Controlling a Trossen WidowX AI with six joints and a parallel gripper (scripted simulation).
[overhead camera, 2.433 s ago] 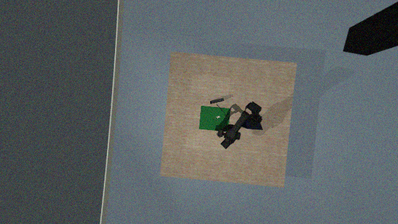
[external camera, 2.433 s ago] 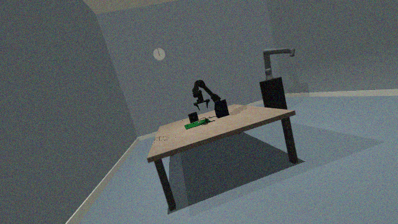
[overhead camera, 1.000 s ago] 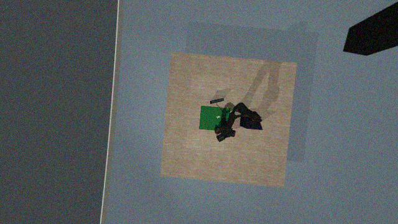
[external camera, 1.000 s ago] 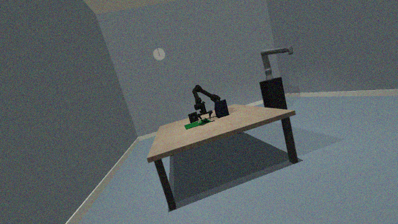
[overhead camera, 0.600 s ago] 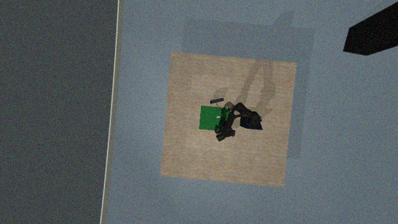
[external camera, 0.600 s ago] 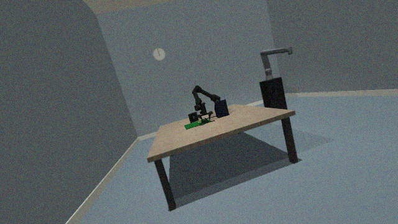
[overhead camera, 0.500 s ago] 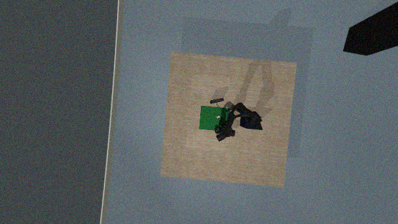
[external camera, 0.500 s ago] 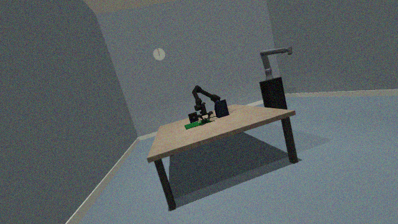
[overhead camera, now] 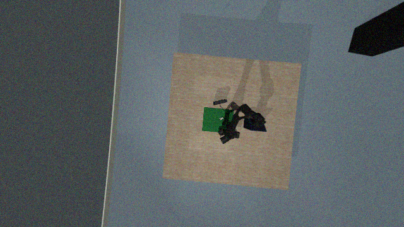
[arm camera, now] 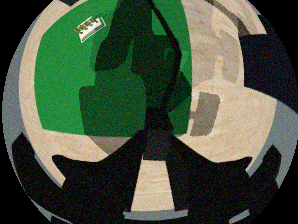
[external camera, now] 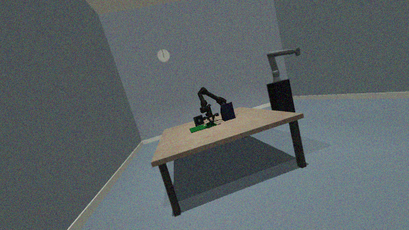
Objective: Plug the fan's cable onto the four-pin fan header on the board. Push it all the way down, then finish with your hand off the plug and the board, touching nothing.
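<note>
the claw (arm camera: 158,137) is closed on the small dark plug (arm camera: 160,121), low over the wooden surface (arm camera: 156,189) at the edge of the green board (arm camera: 67,83). the white 4-pin header (arm camera: 89,27) stands well apart, so carrying, seating and letting go seem left.

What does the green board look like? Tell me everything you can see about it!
The green board is a flat, plain square lying on the wooden table. Near its middle it has a tiny whitish comb-like part, the header, with nothing plugged onto it. The black claw hangs just past the board's edge, shut on a small dark plug, and its shadow falls across the green. A thin dark cable crosses above the board. The black fan stands beside it, apart.
</note>
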